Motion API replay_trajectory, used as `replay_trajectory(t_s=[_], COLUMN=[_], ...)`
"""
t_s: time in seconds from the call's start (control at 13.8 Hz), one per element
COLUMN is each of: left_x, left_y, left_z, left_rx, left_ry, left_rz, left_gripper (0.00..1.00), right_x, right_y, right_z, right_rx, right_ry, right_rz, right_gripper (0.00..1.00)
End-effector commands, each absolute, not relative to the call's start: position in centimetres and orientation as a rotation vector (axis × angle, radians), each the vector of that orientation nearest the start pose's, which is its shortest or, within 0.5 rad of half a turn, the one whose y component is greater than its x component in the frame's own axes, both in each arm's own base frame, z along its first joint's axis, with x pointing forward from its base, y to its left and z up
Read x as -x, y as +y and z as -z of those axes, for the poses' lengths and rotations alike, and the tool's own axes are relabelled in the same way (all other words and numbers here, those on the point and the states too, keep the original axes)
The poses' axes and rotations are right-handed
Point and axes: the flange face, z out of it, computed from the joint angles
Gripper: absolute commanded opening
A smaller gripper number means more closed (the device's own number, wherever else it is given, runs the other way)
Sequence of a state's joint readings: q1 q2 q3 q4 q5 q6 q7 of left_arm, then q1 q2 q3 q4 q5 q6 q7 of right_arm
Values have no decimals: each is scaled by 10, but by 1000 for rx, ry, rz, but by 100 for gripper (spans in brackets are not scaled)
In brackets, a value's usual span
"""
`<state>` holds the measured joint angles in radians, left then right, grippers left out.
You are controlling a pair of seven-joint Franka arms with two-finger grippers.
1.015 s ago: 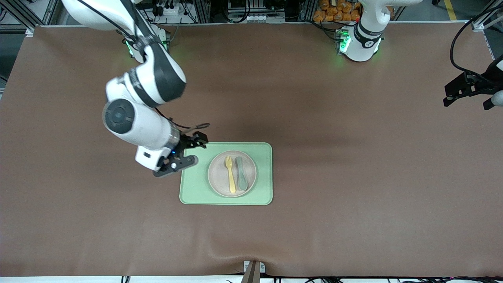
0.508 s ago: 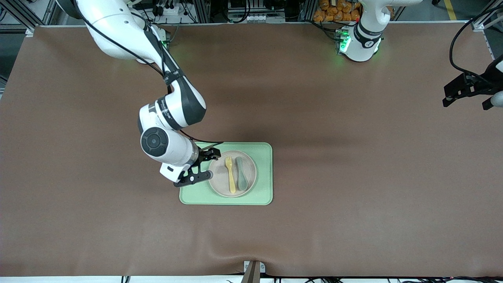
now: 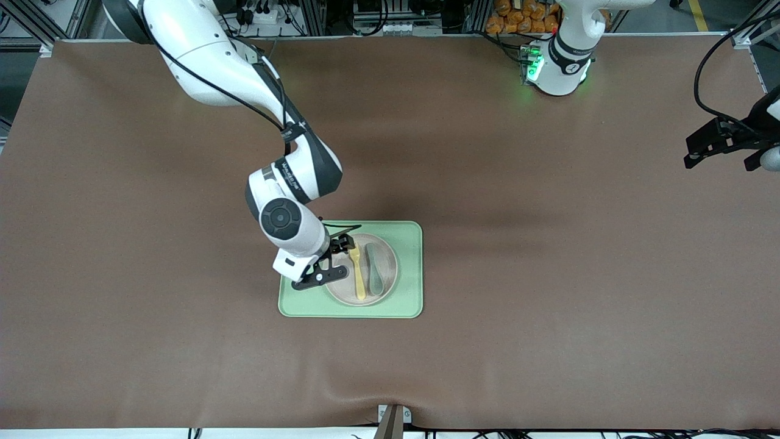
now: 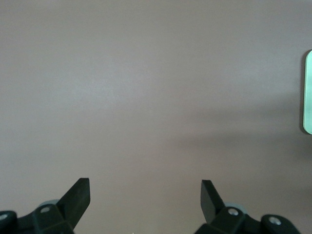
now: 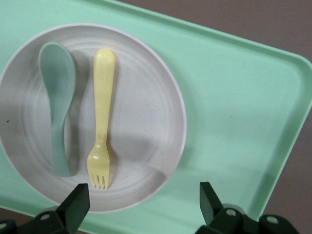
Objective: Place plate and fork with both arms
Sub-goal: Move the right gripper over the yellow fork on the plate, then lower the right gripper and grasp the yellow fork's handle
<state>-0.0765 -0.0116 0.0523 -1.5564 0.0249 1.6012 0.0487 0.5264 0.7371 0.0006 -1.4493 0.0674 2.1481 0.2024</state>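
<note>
The pale beige plate (image 3: pixel 390 262) rests on a light-green tray (image 3: pixel 408 244) at mid-table. A pale-yellow fork (image 3: pixel 359 277) lies on the plate beside a grey-green spoon (image 3: pixel 374 271). My right gripper (image 3: pixel 334 261) hangs open over the plate's rim at the side toward the right arm's end of the table, holding nothing. The right wrist view has the plate (image 5: pixel 141 122), the fork (image 5: pixel 102 122) and the spoon (image 5: pixel 58 107) just ahead of the right gripper (image 5: pixel 145 195). My left gripper (image 3: pixel 691 151) waits open over bare table at the left arm's end, and in the left wrist view the left gripper (image 4: pixel 145 190) is empty.
Brown cloth (image 3: pixel 548 305) covers the whole table. The tray's rim (image 4: pixel 308 92) just shows in the left wrist view. The tray (image 5: pixel 234 97) fills most of the right wrist view around the plate. A cable hangs near the left gripper.
The right arm has swung toward the tray; its gripper went from beside the tray's end to over the plate's rim. The left gripper has barely shifted.
</note>
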Motion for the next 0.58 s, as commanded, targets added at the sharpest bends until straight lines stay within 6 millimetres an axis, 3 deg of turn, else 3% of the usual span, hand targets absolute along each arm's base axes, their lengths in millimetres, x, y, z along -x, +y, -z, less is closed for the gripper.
replay_trajectory(t_s=[0.0, 0.29, 0.51], left_x=[-555, -555, -556], left_y=[-12, -12, -12], left_z=[-639, -638, -636], left_rx=[3107, 3107, 3107], left_ry=[98, 100, 105], left_rz=[76, 74, 71], left_gripper=[100, 100, 100], right_x=[-610, -610, -600], right_y=[379, 380, 403], right_z=[-231, -225, -214], right_rx=[3091, 3082, 3086], right_ry=[-490, -575, -782], right_rz=[-31, 50, 149], right_gripper=[100, 100, 100])
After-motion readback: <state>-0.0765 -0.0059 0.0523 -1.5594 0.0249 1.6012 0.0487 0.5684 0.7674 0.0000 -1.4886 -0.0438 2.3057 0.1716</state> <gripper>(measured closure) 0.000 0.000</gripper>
